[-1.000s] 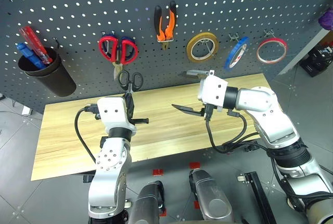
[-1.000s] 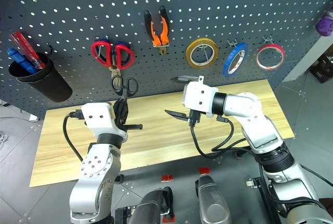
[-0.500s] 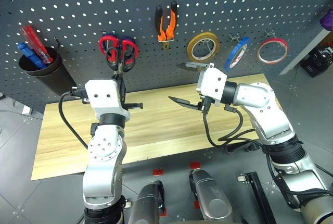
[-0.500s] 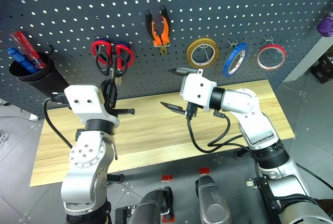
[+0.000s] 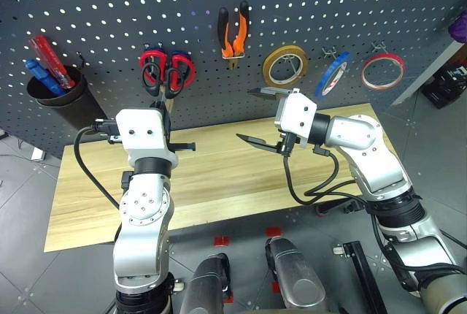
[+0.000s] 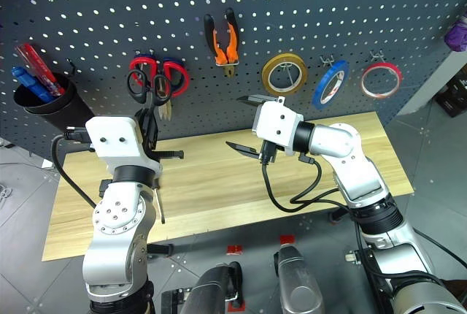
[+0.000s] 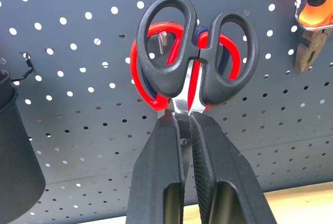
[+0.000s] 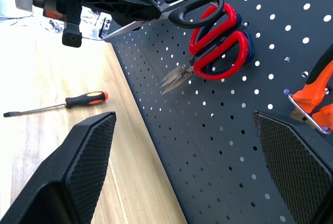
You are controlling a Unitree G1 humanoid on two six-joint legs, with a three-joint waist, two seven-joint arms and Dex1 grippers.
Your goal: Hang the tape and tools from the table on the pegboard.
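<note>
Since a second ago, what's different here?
The left gripper, shut on the black-handled scissors, raised them up the pegboard until their handles sit in front of the red-handled scissors. The right gripper stayed open in mid-air; the pliers and tape rolls stayed hanging.

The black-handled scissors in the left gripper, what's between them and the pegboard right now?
In the left wrist view, the red-handled scissors hang on the pegboard directly behind the black-handled scissors, which the left gripper holds by the blades.
</note>
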